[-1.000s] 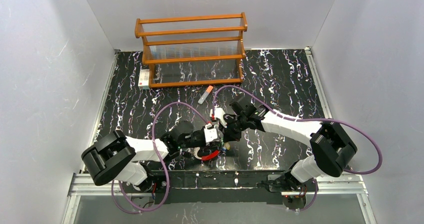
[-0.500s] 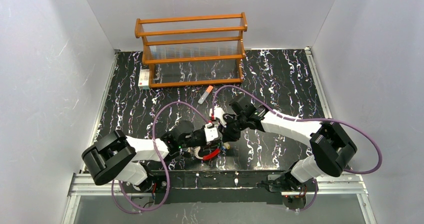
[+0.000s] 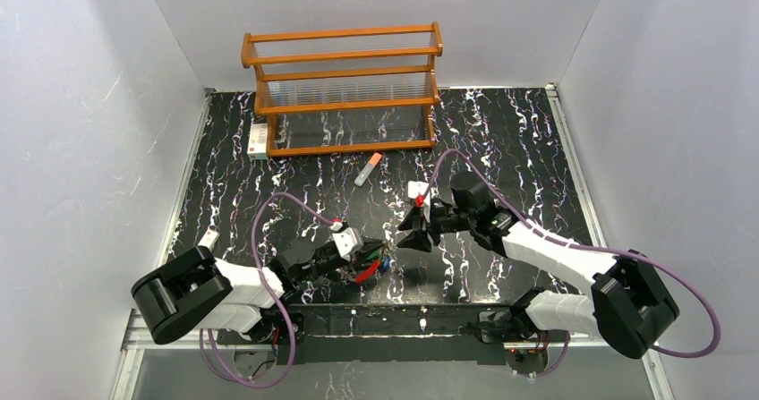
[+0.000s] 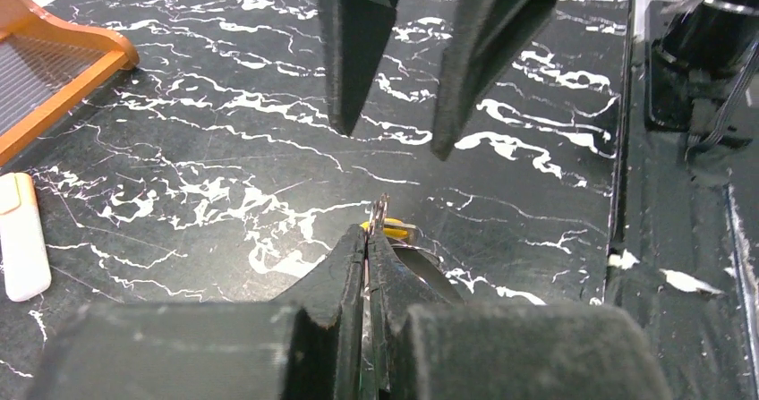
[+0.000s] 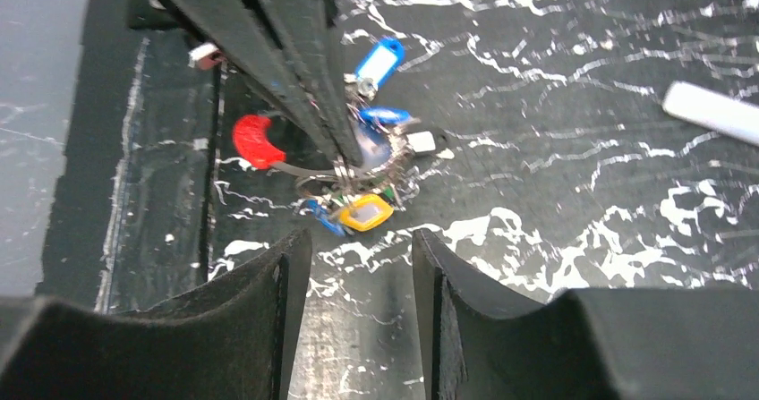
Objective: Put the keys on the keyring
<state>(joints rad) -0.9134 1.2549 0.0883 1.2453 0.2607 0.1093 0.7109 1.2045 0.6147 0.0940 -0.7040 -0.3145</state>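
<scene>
change: my right gripper (image 3: 412, 237) has let go and backed off right, jaws spread | left gripper (image 4: 369, 239) pinches the keyring (image 5: 258, 140), near-centre | keys (image 5: 364, 212) bunched at it; i judge threading nearly done

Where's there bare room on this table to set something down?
Widest bare patch: back right, between the wooden rack and the right edge of the table. Also mid-left, between the white box and white tag. Crowded: front centre, around the left end effector, right end effector, keyring and keys.
</scene>
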